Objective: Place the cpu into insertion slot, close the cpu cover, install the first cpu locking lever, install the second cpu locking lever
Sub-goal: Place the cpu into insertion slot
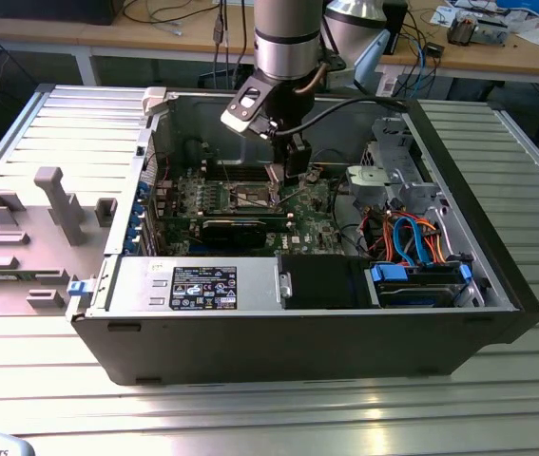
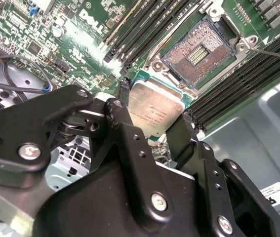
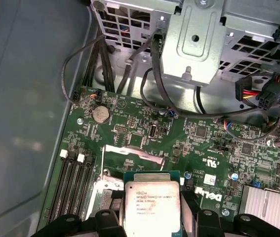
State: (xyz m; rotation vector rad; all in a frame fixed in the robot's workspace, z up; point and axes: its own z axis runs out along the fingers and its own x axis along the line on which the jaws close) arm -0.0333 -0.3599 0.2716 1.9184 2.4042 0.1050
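Silvery-tan flat square cpu (image 2: pixel 154 111) clamped between black jaws: best held level, corners squared to dark metal-rimmed insertion slot (image 2: pixel 199 52), eased down.

cpu (image 2: pixel 154 111): silvery-tan lid, teal-green edge, fine dark print. insertion slot (image 2: pixel 199 52): dark centre speckled with gold-tan contacts, silvery rim. circuit board (image 3: pixel 189 138): green, with black memory slots (image 3: pixel 75 182). gripper (image 2: pixel 152 118): matte black, silver screws. cables (image 1: pixel 413 237): orange and blue. case (image 1: pixel 298 342): dark grey. table (image 1: pixel 250 418): silvery, ribbed stripes.
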